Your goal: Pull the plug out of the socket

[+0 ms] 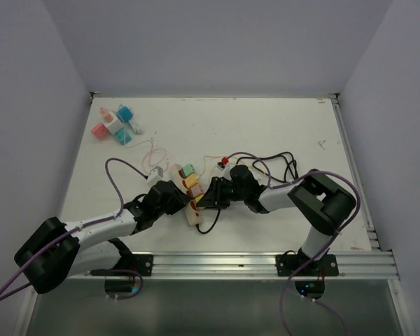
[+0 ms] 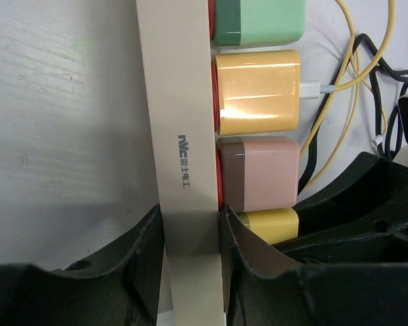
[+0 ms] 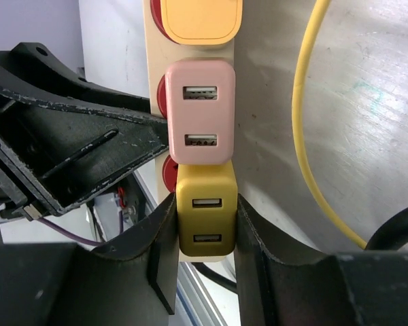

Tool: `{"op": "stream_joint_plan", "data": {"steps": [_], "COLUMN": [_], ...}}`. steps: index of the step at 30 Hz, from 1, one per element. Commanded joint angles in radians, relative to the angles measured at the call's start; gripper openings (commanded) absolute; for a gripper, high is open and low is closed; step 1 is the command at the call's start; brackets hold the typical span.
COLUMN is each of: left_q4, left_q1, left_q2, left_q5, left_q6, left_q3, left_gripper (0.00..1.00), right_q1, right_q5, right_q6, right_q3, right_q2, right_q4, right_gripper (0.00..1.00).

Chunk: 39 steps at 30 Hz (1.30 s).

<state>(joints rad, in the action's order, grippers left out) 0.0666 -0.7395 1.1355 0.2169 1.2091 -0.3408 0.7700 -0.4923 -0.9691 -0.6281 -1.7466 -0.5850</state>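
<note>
Grip step: we are clamping the right tool on the yellow plug, sitting at the end of the power strip, while the left tool is pinching the strip. Next, we are judging, a straight outward pull is needed.

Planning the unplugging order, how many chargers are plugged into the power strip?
4, in a row along the power strip: green charger farthest from the arms, then orange charger, pink charger, and yellow charger nearest, gripped by the right pincer. None looks hidden.
</note>
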Motion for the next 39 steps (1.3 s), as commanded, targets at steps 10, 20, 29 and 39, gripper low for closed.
{"op": "stream_joint_plan", "data": {"steps": [10, 20, 29, 39], "left_q4": [-0.323, -0.36, -0.372, -0.373], "left_q1": [0.003, 0.003, 0.005, 0.005], "left_q2": [0.083, 0.107, 0.125, 0.15], "left_q5": [0.102, 0.116, 0.13, 0.136], "left_q6": [0.013, 0.032, 0.035, 0.035], "left_q3": [-0.056, -0.055, -0.069, -0.078], "left_gripper": [0.0, 0.0, 0.0, 0.0], "right_q1": [0.006, -0.075, -0.123, -0.121], "right_q5": [0.142, -0.023, 0.024, 0.135], "right_q6": [0.199, 0.034, 0.177, 0.297], "right_q3": [-0.051, 0.086, 0.024, -0.041], "right_q2": [0.169, 0.141, 0.249, 0.277], "right_q4": [0.283, -0.031, 0.247, 0.493], "right_gripper": [0.0, 0.0, 0.0, 0.0]}}
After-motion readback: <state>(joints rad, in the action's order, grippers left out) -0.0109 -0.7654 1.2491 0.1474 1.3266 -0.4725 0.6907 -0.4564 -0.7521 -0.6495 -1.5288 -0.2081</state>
